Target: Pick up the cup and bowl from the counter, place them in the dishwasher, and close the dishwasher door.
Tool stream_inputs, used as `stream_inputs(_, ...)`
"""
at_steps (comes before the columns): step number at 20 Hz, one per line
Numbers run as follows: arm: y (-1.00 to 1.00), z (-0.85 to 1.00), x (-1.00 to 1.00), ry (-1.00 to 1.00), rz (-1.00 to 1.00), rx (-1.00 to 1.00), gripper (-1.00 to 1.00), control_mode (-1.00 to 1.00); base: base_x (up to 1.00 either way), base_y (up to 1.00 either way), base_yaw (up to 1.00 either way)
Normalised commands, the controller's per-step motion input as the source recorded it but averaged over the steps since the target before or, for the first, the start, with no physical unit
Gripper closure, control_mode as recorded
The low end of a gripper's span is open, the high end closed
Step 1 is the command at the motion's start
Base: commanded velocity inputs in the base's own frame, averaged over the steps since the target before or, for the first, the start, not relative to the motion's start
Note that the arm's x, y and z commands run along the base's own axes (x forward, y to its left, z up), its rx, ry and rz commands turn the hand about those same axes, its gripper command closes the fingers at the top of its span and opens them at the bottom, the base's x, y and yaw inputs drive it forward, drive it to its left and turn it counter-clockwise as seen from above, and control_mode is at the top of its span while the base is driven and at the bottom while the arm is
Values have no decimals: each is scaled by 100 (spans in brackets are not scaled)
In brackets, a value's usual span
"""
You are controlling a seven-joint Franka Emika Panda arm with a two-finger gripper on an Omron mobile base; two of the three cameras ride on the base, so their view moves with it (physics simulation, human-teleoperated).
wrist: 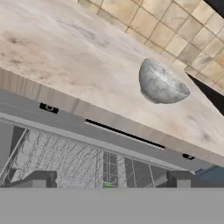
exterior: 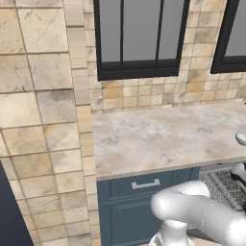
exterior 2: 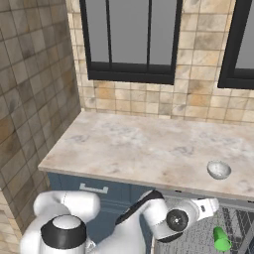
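Note:
A grey marble-patterned bowl (exterior 2: 219, 169) stands upright on the marbled counter (exterior 2: 139, 144) near its front edge; in the hand view the bowl (wrist: 162, 83) is above and ahead of the fingers. A green cup (exterior 2: 222, 239) lies in the wire rack of the open dishwasher (exterior 2: 240, 218), just below my gripper (exterior 2: 212, 204). In the hand view my gripper (wrist: 109, 181) is open over the rack (wrist: 65, 162), with a sliver of the green cup (wrist: 108, 187) low between the fingertips. The dishwasher door is out of view.
A dark blue drawer (exterior: 144, 185) with a silver handle sits under the counter left of the dishwasher. A tan tiled wall (exterior: 43, 120) juts out on the left. Dark-framed windows (exterior 2: 129, 44) are behind the counter. My own arm (exterior 2: 124, 223) crosses low in front.

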Motion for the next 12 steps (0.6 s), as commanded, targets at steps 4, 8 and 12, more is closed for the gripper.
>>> stream_inputs(4,13,56,0,25,0,5,-100,-100,0,0,0)
stream_inputs(8,0,52,0,11,0,0,-100,-100,0,0,0)
stream_inputs(12,-4,61,0,6,0,0,-100,-100,0,0,0)
